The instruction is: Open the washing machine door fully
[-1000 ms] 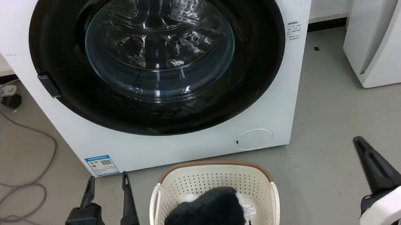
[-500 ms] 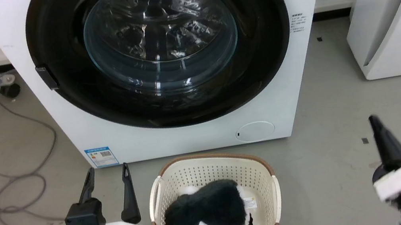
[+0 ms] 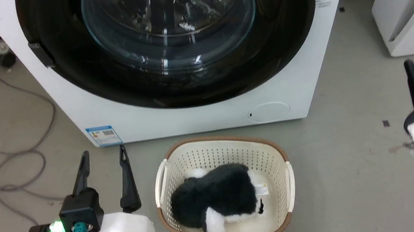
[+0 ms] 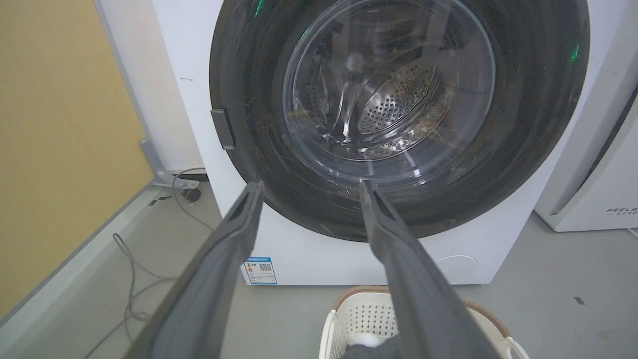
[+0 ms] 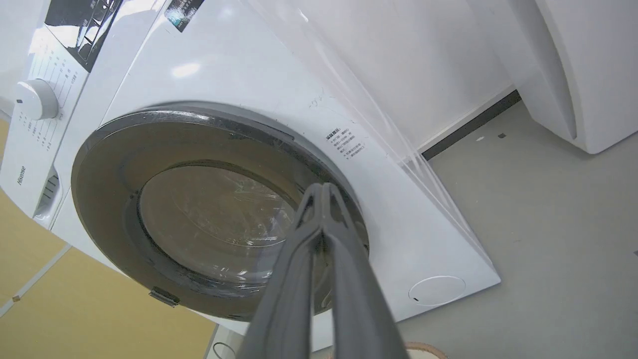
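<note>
Door flush on the machine, both hands short of it.

Up at 12 o'clock in the head view, the washing machine door [image 3: 170, 18] sits closed against the washing machine [image 3: 191, 120], with its small dark catch [image 3: 40, 55] at the door's 9 o'clock. The left hand [image 3: 103, 152] is down at 7 o'clock over the floor [image 3: 355, 159], fingers spread wide and gripping nothing. The right hand [image 3: 410, 67] is out at 4 o'clock, fingers pressed together and empty, well apart from the door. At 6 o'clock a laundry basket [image 3: 217, 144] holds a black-and-white plush toy [image 3: 216, 199].
</note>
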Robot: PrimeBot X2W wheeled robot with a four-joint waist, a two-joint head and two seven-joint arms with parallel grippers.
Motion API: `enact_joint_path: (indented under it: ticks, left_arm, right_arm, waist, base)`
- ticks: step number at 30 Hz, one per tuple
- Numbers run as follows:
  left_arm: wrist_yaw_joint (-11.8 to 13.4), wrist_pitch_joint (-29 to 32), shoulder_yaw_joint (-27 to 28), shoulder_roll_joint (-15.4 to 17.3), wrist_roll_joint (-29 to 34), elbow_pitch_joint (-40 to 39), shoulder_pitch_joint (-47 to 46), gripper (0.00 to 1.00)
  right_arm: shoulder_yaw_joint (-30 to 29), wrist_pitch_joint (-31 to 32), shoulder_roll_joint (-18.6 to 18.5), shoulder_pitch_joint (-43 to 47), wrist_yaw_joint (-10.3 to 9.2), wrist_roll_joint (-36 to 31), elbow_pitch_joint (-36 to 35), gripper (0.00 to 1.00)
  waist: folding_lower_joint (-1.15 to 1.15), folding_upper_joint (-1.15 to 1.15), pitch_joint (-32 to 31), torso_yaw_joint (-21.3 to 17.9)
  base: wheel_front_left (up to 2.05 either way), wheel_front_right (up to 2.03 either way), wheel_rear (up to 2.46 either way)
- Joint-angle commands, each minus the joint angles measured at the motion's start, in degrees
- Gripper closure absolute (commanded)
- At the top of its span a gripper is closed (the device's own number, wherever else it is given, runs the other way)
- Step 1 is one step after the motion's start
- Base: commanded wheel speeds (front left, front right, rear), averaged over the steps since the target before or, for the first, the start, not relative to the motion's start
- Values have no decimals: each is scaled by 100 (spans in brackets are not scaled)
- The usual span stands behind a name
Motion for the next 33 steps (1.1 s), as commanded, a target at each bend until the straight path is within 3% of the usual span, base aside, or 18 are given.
enact_joint_path:
  ticks: [1, 33]
  left_arm:
    - [54, -65, -13, 1, -38, -51, -121, 0]
    - [423, -448, -265, 1, -231, -205, -768, 0]
  right_arm:
    - [-55, -5, -63, -305, 17, 265, 134, 100]
    - [615, -554, -743, -3558, 26, 1389, 2106, 100]
  waist:
    - [0, 0, 101, 40]
    - [0, 0, 1275, 460]
  base:
    - [0, 0, 0]
    - [0, 0, 0]
